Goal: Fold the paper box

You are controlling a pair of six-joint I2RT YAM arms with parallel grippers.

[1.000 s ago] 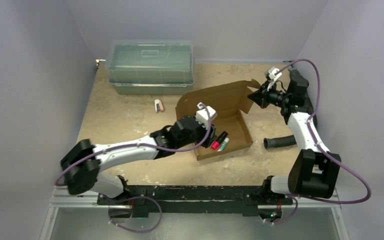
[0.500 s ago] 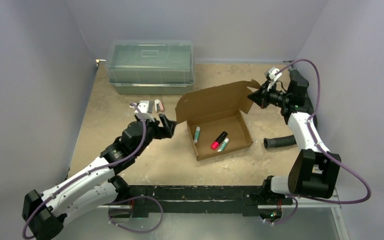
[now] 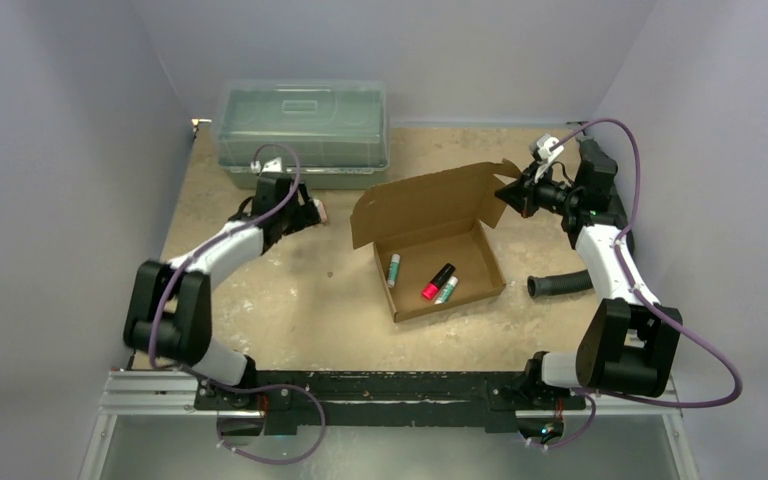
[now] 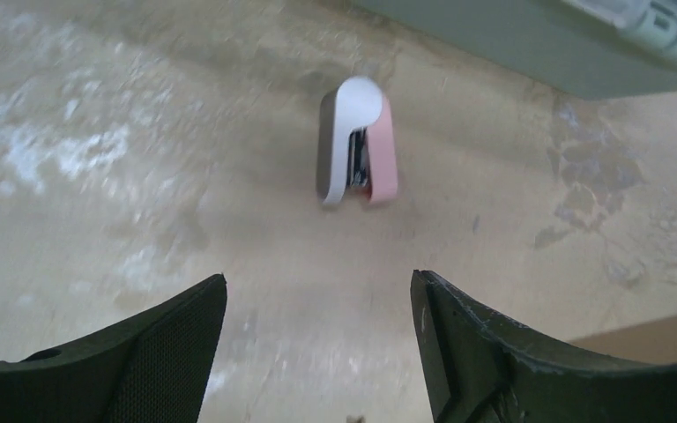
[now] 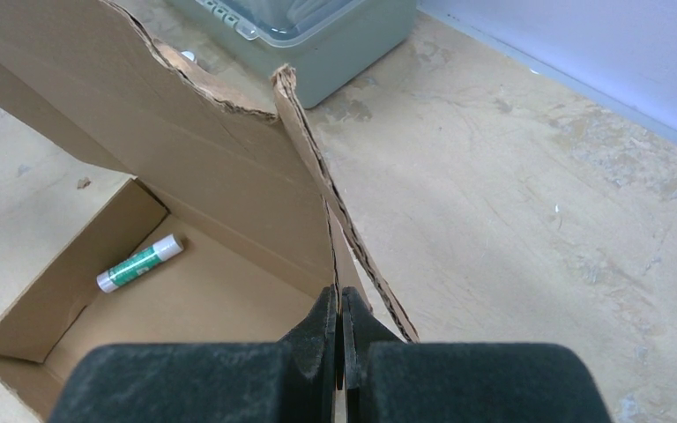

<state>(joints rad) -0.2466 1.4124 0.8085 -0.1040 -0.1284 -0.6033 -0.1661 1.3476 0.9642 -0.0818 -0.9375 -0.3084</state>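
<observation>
Since a second ago the left gripper (image 3: 305, 212) has swung off the paper box (image 3: 460, 262) toward the far left. That box sits mid-way across the table (image 3: 310, 300), lid raised, with three small tubes (image 3: 438, 281) inside. The right gripper (image 5: 341, 310) pinches the lid's corner flap. Left jaws gape wide just short of a pink-and-white stapler (image 4: 357, 141), near the clear green bin (image 3: 300, 125).

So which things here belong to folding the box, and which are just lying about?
Job: paper box; right gripper, shut on its lid flap.
Lying about: plastic bin; pink-and-white clip by the open left gripper; black hose; three tubes inside the box.
</observation>
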